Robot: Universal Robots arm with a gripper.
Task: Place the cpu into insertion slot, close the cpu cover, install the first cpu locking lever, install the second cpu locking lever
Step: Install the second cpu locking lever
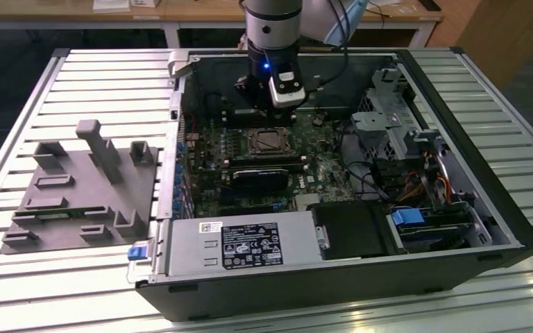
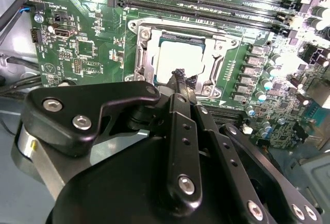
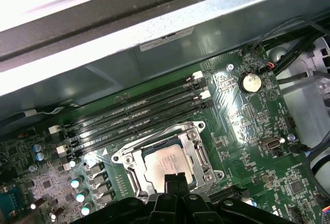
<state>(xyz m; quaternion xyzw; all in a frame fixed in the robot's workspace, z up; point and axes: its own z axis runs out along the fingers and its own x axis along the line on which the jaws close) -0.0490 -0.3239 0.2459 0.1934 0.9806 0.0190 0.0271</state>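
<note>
Chip (image 3: 167,160) lay flat in socket (image 3: 122,158), cover (image 3: 199,151) down over its rim to pin it; gripper (image 3: 175,178) was pinched together, empty, tips at cover's edge.

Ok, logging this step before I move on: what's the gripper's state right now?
Gripper: shut, holding nothing, poised over the cpu.
</note>
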